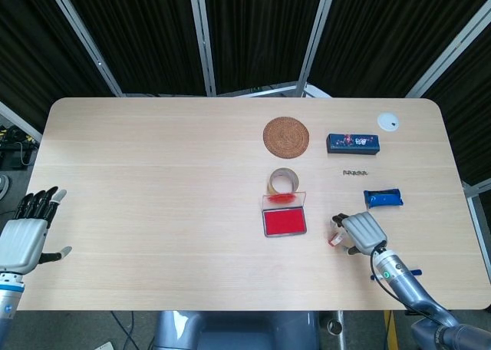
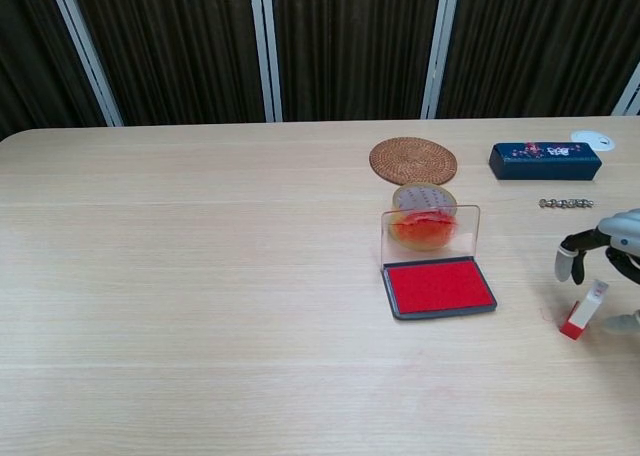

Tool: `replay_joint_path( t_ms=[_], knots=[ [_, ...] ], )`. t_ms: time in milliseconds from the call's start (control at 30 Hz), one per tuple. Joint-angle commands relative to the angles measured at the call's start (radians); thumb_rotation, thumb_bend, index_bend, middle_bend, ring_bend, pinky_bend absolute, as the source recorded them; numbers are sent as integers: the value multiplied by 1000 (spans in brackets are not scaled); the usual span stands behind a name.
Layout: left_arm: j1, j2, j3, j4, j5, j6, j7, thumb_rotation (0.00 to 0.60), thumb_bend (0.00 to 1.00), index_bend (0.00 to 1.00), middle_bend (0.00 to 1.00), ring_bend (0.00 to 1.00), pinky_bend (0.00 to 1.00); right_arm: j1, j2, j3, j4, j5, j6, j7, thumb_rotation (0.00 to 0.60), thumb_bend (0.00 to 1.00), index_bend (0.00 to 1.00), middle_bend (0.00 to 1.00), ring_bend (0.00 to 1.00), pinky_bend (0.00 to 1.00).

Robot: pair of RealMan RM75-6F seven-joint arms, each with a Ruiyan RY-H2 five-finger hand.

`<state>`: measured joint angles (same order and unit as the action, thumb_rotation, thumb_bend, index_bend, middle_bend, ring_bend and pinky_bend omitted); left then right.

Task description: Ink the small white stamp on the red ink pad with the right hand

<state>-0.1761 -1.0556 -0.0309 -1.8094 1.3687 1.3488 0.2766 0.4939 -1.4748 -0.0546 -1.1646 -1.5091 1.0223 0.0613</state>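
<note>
— What is seen, taking the red ink pad (image 2: 438, 287) as the landmark?

— The wooden table (image 1: 153, 173) is spread beneath everything. The pad is laid open on it, its clear lid (image 2: 430, 234) raised upright at the back. Just behind the lid a roll of tape (image 1: 285, 182) is placed, and behind that a woven coaster (image 1: 287, 136). Well to the pad's right, at the back, a dark blue box (image 2: 545, 160) is set, with a white disc (image 1: 388, 121) beyond it and a short chain (image 2: 565, 203) in front of it. A blue object (image 1: 383, 198) is shown right of the pad in the head view only; what it is cannot be made out.

— What is cut off or hidden?

— The right hand (image 2: 612, 259) is cropped by the frame edge in the chest view. In the head view the stamp is partly covered by that hand (image 1: 360, 232).

— And the stamp itself?

— The small white stamp (image 2: 583, 310) is laid on its side on the table, red end toward the front left, well to the pad's right. The right hand's fingers (image 2: 568, 260) are parted above it; whether it is touched cannot be told.

— The other hand?

— The left hand (image 1: 24, 233) is held far left of the pad at the table's edge, fingers spread, with nothing in it.
</note>
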Motion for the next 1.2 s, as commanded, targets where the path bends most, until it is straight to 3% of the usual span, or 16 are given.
replay_joint_path(
  t_ms=[33,400,567,667,733,767,800,833,900,1000,1200],
  knots=[
    [1,0,1,0,1,2,0,600,0,0,0,0,0,-2,0,1,0,-1,3,-1,600,100,352,395,739,773],
    [2,3,1,-2,1,3,-4,600,0,0,0,0,0,-18,45,10,-48,-17,48,8,600,98,332,390,739,773],
    [6,15,2,-8,6,7,-21,600,0,0,0,0,0,-56,151,-4,-152,-61,146,27,600,97,325,386,739,759],
    [10,23,4,-12,14,13,-32,600,0,0,0,0,0,-90,216,-8,-211,-94,235,48,600,95,318,377,721,681],
    [13,27,6,-15,24,20,-38,600,0,0,0,0,0,-124,258,-8,-244,-117,316,68,600,84,295,350,660,527],
    [14,28,7,-16,27,22,-41,600,0,0,0,0,0,-138,270,-5,-253,-121,348,76,600,68,264,312,588,404],
    [16,29,8,-16,33,27,-44,600,0,0,0,0,0,-159,286,-4,-267,-128,393,88,600,42,216,255,482,280],
    [17,29,8,-15,39,31,-46,600,0,0,0,0,0,-175,299,-4,-278,-133,422,99,600,25,179,211,396,208],
    [20,26,6,-9,54,46,-54,600,0,0,0,0,0,-211,321,-1,-301,-131,480,108,600,0,70,79,132,52],
    [25,16,3,9,87,73,-78,600,0,0,0,0,0,-254,336,5,-334,-124,538,110,600,0,2,1,0,0],
    [34,14,10,36,135,101,-125,600,0,0,0,0,0,-308,331,23,-336,-107,597,23,600,0,0,0,0,0]
  ],
)
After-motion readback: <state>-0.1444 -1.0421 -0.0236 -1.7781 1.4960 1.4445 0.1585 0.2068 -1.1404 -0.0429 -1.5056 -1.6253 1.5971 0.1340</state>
